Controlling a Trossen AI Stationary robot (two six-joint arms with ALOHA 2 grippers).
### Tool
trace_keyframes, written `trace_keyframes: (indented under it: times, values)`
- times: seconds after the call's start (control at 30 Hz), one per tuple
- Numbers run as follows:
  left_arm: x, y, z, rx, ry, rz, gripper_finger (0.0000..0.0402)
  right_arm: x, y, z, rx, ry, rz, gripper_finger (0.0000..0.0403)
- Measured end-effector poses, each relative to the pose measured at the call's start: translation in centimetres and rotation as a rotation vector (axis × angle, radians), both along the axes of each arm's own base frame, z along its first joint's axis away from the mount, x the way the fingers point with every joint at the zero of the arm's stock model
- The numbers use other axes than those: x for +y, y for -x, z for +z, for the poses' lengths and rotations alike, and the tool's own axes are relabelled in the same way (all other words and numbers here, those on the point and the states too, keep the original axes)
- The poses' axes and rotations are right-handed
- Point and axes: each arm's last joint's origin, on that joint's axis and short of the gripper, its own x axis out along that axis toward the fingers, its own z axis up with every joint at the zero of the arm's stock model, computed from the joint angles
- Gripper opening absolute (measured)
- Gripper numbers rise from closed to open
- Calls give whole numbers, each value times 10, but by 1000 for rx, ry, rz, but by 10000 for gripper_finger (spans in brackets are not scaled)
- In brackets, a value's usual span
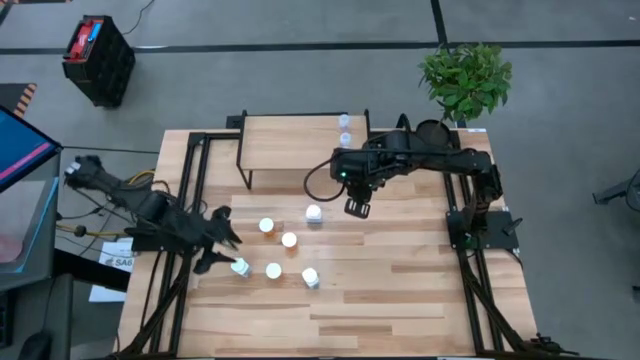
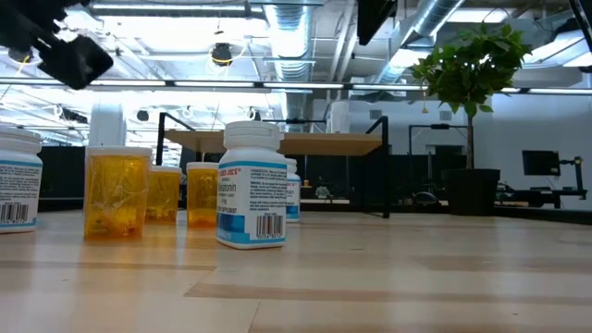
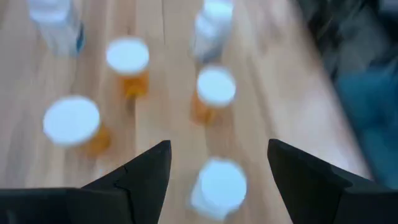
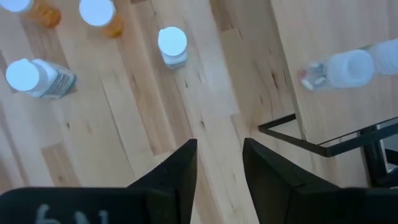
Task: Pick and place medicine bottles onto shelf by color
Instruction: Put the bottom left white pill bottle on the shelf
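I hold my left gripper (image 3: 217,163) with jaws spread, still above a white-capped bottle (image 1: 240,267) on the table, not yet around it. My right gripper (image 1: 357,208) hangs empty, jaws nearly together, beside the shelf (image 1: 290,140), where two clear bottles (image 1: 345,122) stand.

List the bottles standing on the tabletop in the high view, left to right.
White bottle under the left gripper → orange bottle → orange bottle → orange bottle → white bottle → white bottle.
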Motion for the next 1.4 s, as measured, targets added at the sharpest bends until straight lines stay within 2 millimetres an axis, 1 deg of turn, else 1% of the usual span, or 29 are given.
trace_keyframes:
  times: [0.1,0.2,0.3,0.37,0.47,0.57,0.63,0.7,0.8,0.97,1.13,1.4]
  values:
    - [-12,-11,5,120,-185,-48,236,0,0,0,1,2,5,146]
    - [-25,-24,1,215,-290,-91,227,0,0,0,4,7,22,143]
    - [-37,-38,-9,311,-288,-86,225,1,0,0,6,9,32,142]
    - [-44,-46,-10,382,-260,-77,226,1,0,0,6,9,33,141]
    - [-52,-56,-7,481,-275,-91,230,1,0,0,6,9,32,138]
    - [-58,-63,2,545,-321,-107,235,1,0,0,4,9,32,136]
    - [-62,-65,5,566,-355,-135,238,1,-1,0,-1,6,25,136]
    - [-67,-67,3,565,-382,-184,241,2,-1,0,-7,3,16,136]
    - [-72,-67,-8,602,-443,-260,248,3,-1,0,-9,-1,6,136]
    - [-78,-72,-22,674,-451,-279,267,5,-1,0,-9,-1,11,133]
    - [-77,-71,-21,679,-457,-284,280,6,-1,0,-9,-2,12,133]
    - [-74,-72,-16,642,-526,-280,281,7,-1,0,-9,-2,15,132]
